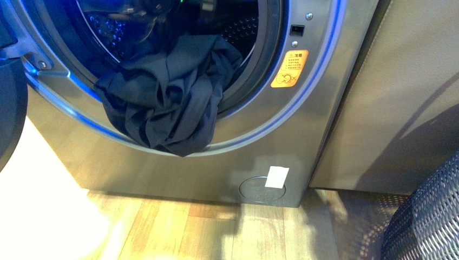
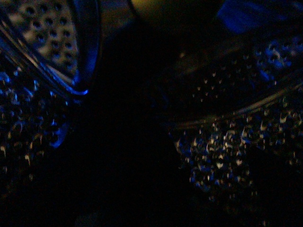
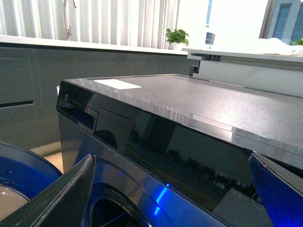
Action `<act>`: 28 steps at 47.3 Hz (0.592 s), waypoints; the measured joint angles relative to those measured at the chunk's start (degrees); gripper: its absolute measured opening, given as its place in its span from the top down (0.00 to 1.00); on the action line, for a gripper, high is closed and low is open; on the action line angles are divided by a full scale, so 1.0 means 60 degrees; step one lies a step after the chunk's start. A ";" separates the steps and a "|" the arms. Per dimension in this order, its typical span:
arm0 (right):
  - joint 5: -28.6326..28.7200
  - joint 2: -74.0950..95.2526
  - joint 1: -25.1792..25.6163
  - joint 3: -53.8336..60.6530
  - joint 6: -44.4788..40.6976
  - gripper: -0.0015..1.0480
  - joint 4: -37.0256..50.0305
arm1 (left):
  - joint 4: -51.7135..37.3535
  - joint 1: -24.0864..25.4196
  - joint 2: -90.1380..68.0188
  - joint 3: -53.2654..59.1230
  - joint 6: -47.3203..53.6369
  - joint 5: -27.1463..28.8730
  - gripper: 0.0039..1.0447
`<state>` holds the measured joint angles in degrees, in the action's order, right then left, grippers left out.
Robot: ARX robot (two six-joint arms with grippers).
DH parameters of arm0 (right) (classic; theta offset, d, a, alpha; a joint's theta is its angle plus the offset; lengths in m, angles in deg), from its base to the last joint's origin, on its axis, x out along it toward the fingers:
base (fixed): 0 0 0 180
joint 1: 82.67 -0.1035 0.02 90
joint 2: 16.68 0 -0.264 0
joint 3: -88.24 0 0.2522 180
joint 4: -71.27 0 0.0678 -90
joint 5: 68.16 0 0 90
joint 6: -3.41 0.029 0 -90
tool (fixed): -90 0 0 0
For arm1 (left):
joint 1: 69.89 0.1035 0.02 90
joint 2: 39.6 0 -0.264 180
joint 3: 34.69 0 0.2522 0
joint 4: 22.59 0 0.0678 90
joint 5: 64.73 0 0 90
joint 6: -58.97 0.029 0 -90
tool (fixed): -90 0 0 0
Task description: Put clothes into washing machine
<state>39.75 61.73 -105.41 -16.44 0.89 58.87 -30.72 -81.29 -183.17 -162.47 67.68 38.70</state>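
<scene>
Clothes (image 1: 168, 103) prob. soft, light, floppy; draped over washing machine (image 1: 162, 168) rim, so grab bunched hanging folds. Right hand (image 3: 171, 158) spread, empty; left hand unseen (wrist view dark), can't tell.

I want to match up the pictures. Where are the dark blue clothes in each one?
Front view: the clothes hang out over the lower edge of the washing machine opening, left of the middle.
Left wrist view: too dark to tell.
Right wrist view: not in it; only the machine's top and front panel show.
Shared landmark: the blue glow around the opening, also seen in the right wrist view.
</scene>
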 joint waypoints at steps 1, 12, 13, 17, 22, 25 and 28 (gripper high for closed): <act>-0.0004 0.0000 0.0000 0.0000 0.0000 0.07 0.0000 | -0.0117 0.0004 0.0102 0.0295 0.0015 -0.0018 0.06; 0.0000 0.0000 0.0000 0.0000 0.0000 0.07 0.0000 | -0.1599 0.0113 0.1486 0.3719 0.0015 -0.0328 0.06; 0.0000 0.0000 0.0000 0.0000 0.0000 0.07 -0.0004 | -0.1781 0.0113 0.1719 0.4080 0.0015 -0.0353 0.06; 0.0000 0.0000 0.0000 0.0000 0.0000 0.07 0.0000 | -0.2339 0.0073 0.2714 0.5413 -0.0036 -0.0546 0.06; 0.0000 0.0000 0.0000 0.0000 0.0000 0.07 0.0000 | -0.2816 -0.0011 0.3687 0.6663 -0.0229 -0.0783 0.06; 0.0000 0.0000 0.0000 0.0000 0.0000 0.07 0.0000 | -0.2958 -0.0062 0.4065 0.7169 -0.0251 -0.0856 0.06; 0.0000 0.0000 0.0000 0.0000 0.0000 0.07 0.0000 | -0.3060 -0.0109 0.4411 0.7643 -0.0310 -0.0958 0.06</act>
<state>39.75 61.73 -105.41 -16.44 0.89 58.87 -49.08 -81.94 -156.70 -116.61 65.82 32.95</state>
